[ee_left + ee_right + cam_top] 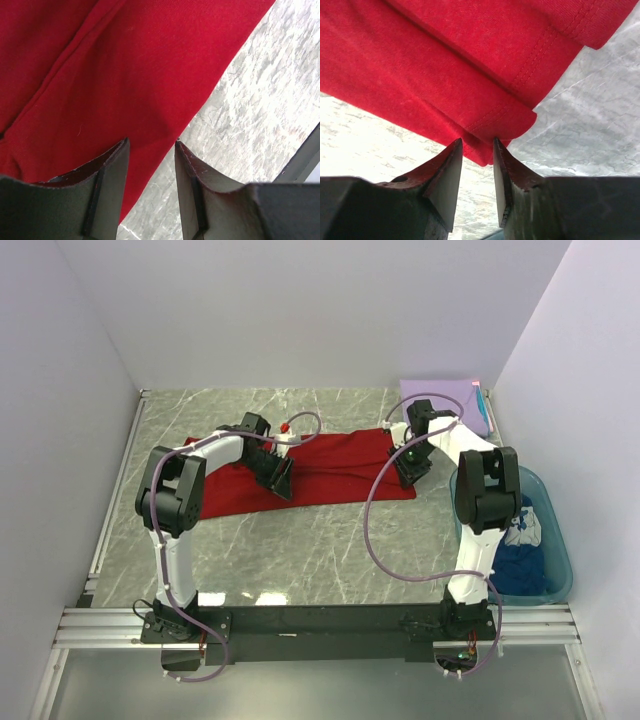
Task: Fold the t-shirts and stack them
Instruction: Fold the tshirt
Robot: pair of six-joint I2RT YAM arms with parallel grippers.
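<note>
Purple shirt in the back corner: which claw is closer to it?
Right. The right claw sits over the red shirt's right end, just in front of the purple shirt. The left claw is farther away, over the red shirt's left half.

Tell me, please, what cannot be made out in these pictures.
- Blue shirt in the tub, top view: the right arm covers part; its print is too small to read.
- Lavender shirt, top view: the right arm hides its near edge.
- Red shirt, both wrist views: cut off by the frame edges.
- Right claw, wrist view: whether its tips touch the hem is unclear.
</note>
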